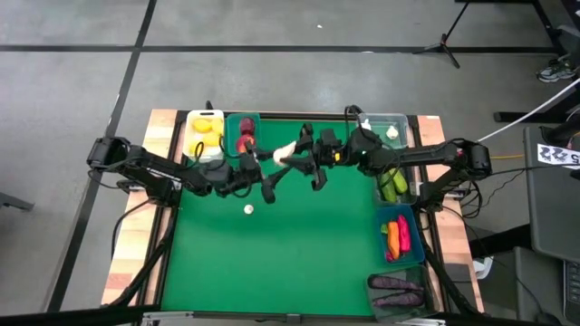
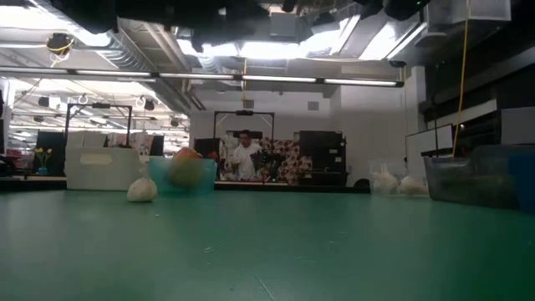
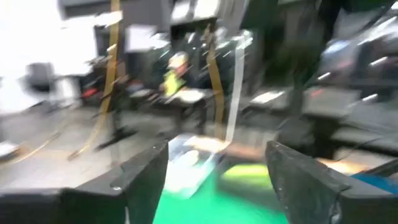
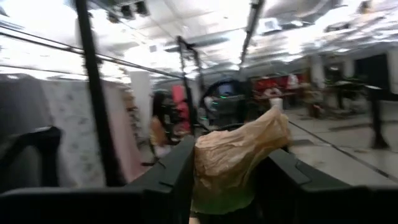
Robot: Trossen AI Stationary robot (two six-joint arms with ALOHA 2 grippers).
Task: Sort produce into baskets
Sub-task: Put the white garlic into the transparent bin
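White garlic bulb [image 4: 233, 158] sits pinched between the right gripper [image 1: 292, 159] fingers, raised above the green table [image 1: 299, 263] near its far middle. Beside it, the left gripper [image 1: 268, 186] hangs with its jaws parted and nothing between them. Another garlic bulb [image 1: 248, 209] lies loose on the mat. At the far edge stand the white basket [image 1: 192, 118] with lemons [image 1: 205, 127], the teal basket [image 1: 246, 117] and the clear basket [image 1: 385, 118]

Overhead: left gripper [image 1: 272, 186] and right gripper [image 1: 304, 156] meet mid-tabletop [image 1: 290, 263]; pale garlic bulb [image 1: 284, 153] at right jaws; second garlic [image 1: 248, 209] below left jaws.
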